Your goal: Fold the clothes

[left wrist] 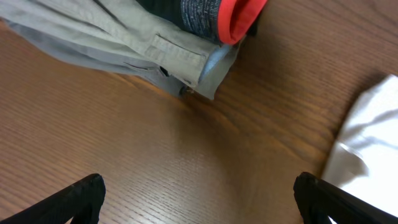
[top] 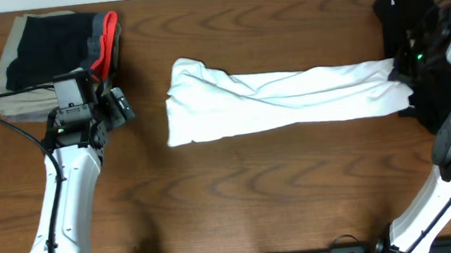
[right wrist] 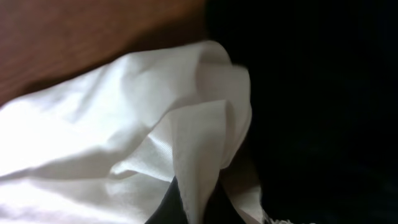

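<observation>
Overhead view: the T-shirt [top: 281, 96] lies on the bench [top: 257, 198], drawn out into a long, rumpled white band that runs left to right across the middle. Its left end is the wider one, with a bunched corner at the far side and a straighter edge at the near side. Toward the right the cloth narrows to a gathered tip.

The right gripper [top: 402, 76] is clamped on that tip. In the right wrist view the jaws are closed together on a fold of white cloth. The fold rises from between them and fans out to the left. The right half of that view is filled by the black top [top: 403, 10], which touches the T-shirt's tip.

The black top sits at the far right of the bench, partly under the right arm. The tip of the T-shirt meets its left edge.

The left gripper [top: 120, 105] stands to the left of the T-shirt's wide end, apart from it. Its jaws are spread wide and hold nothing. In the left wrist view the two fingertips [left wrist: 81, 196] show at the bottom corners with bare wood between them, and the T-shirt's left end shows at the right edge.

The stack [top: 52, 52] of folded clothes lies at the far left corner: beige below, black above, grey and red at its right side. The left gripper is near the stack's right near corner.
</observation>
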You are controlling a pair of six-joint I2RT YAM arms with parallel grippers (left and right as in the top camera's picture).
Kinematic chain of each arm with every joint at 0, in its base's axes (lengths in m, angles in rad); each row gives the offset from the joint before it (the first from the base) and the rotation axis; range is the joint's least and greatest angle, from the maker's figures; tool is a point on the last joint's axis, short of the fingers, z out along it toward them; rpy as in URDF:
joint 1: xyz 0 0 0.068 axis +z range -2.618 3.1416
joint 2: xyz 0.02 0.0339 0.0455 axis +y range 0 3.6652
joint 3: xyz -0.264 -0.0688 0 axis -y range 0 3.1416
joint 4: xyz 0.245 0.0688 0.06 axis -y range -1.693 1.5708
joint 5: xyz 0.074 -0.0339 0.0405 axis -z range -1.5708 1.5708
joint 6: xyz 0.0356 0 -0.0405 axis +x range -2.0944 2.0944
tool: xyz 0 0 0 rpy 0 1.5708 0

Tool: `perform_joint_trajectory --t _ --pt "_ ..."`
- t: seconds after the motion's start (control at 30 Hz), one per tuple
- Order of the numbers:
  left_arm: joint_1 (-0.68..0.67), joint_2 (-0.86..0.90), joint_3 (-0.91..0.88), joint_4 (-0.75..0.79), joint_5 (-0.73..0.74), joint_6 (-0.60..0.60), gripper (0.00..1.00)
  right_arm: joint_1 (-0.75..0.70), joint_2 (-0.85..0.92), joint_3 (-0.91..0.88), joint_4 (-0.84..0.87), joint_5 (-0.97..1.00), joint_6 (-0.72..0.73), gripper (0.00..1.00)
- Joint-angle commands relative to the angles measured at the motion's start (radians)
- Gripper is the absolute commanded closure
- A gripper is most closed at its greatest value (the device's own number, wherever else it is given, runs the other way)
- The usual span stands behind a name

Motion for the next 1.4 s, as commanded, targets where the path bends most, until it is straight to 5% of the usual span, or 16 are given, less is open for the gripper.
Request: perform_joint_trajectory --t 0.0,1.1,1.37 --pt "0.006 -0.007 0.018 -0.003 -0.013 0.036 0.02 -0.003 0.001 0.074 -0.042 -0.044 -0.075 0.99" --pt "0.006 -0.007 0.018 -0.002 -0.012 0.035 0.02 0.643 0.090 0.130 -0.047 0.040 0.034 0.98" --pt "0.006 0.002 0.018 0.006 -0.012 0.035 0.02 0.740 0.089 0.151 -0.011 -0.010 0.016 0.64"
